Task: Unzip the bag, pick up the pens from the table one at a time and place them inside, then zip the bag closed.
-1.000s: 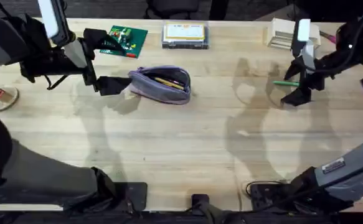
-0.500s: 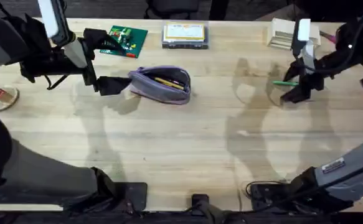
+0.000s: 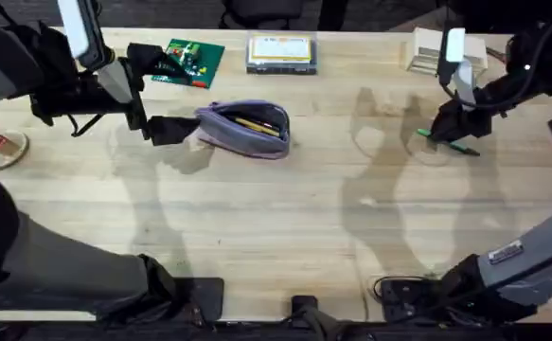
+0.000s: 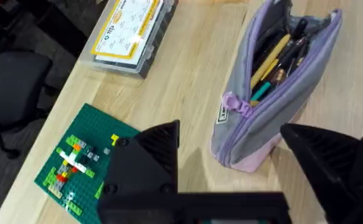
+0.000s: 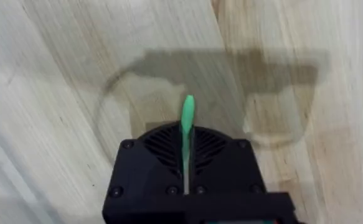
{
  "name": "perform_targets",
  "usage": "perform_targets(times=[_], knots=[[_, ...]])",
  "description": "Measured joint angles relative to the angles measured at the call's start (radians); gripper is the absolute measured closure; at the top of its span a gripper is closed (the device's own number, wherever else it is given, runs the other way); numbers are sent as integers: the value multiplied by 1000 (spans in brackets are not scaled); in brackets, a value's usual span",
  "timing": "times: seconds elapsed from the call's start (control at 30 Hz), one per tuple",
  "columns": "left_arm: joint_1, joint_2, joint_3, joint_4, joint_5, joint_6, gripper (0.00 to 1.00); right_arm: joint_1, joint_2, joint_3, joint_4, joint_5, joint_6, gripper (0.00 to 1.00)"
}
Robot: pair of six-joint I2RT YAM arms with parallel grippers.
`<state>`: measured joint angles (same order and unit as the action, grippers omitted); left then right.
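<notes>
At the table's (image 3: 276, 218) left, the left gripper (image 4: 231, 146) stands with its black fingers spread wide above the table, just beside the near end of the bag (image 3: 245, 127), exactly as it did a second ago. The lavender-grey fabric pouch sags open along its unzipped seam, soft and oval, with several pens and a yellow pencil already lying inside. Behind it sit a green brick baseplate (image 3: 192, 61) studded with small pieces and a clear plastic box (image 3: 280, 52) with a yellow label. Far to the right, the change: the right gripper (image 3: 443, 131), a second ago set down over the green pen (image 3: 455, 144) on the wood, now has the thin, smooth plastic stick pinched between its closed fingers. The grasp looks done; the lift and carry across to the open pouch appears next.
</notes>
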<state>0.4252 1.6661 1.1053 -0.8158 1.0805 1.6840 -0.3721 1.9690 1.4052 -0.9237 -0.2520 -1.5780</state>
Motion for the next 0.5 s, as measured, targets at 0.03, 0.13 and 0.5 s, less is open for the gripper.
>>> perform_targets(times=[0.03, 0.13, 0.5], knots=[[0, 0, 0, 0, 0, 0, 8, 5, -1, 1, -1, 6, 0, 968], [0, 0, 0, 0, 0, 0, 8, 28, -4, 7, -26, 40, 0, 972], [0, 0, 0, 0, 0, 0, 8, 207, -6, 121, -246, 118, 63, 970]])
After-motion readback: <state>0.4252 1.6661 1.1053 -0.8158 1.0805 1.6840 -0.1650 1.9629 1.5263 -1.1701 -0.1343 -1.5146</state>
